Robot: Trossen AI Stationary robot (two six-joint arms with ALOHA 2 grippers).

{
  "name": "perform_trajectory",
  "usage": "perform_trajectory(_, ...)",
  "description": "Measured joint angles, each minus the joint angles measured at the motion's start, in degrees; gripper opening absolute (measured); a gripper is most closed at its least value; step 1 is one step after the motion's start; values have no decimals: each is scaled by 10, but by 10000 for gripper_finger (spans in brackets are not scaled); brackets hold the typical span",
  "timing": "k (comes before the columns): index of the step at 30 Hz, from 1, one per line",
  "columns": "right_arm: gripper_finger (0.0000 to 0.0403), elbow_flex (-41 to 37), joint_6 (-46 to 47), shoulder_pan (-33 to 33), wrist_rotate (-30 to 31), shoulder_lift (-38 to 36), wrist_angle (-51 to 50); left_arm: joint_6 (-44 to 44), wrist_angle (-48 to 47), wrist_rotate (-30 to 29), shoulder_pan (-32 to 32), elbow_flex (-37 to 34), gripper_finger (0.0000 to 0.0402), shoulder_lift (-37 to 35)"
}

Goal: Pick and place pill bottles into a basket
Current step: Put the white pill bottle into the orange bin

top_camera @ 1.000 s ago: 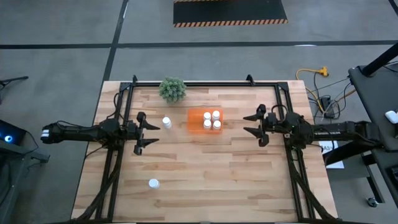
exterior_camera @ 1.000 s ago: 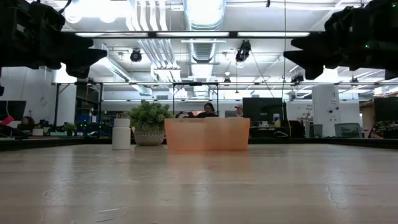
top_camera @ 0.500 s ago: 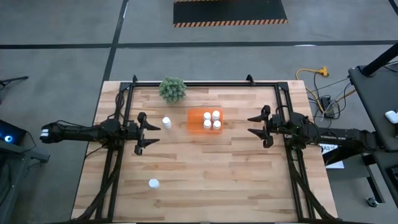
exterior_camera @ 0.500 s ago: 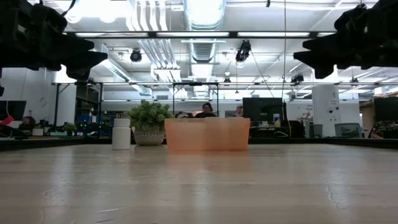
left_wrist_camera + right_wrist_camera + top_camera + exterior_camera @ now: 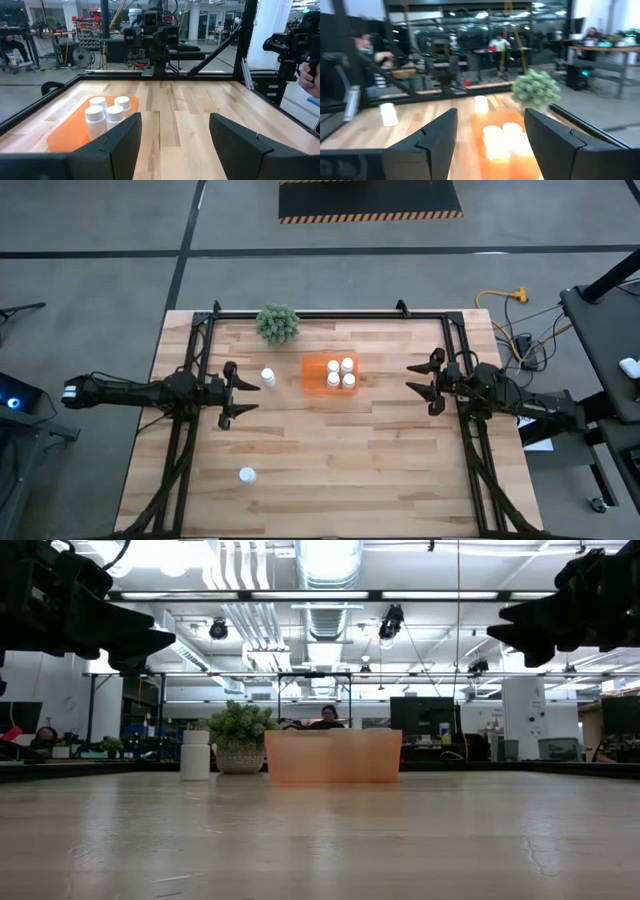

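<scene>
High view: we are counting four pill bottles in orange basket, loose bottle beside left gripper, another on worktop. Both jaws released; right gripper moving. We are advising centring jaws over nearest cap.

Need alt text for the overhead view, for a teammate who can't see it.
Four pill bottles stand in the orange basket; two remain on the table. Left gripper and right gripper hover open either side.

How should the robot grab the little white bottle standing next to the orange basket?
Probably from straight above, fingers closing on the round sides just under the cap. The bottle stands upright, clear of the basket, closest to the open left gripper.
</scene>
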Motion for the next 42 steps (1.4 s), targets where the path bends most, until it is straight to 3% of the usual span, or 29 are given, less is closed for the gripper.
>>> perform_trajectory(4,219,0,-4,0,37,-12,-34,0,0,0,0,0,217,0)
perform_trajectory(18,219,0,-37,0,32,1,-42,-58,9,31,0,0,217,14)
perform_trajectory(23,219,0,-37,0,32,0,-42,-82,96,96,0,0,217,37)
perform_trajectory(31,219,0,-36,0,32,0,-41,-171,350,255,-8,3,217,122)
perform_trajectory(34,219,0,-35,0,32,0,-41,-163,393,307,-19,30,217,163)
perform_trajectory(39,219,0,-35,0,32,0,-41,-163,387,349,-49,93,217,235)
perform_trajectory(42,219,0,-35,0,32,0,-41,-143,371,411,-67,147,217,289)
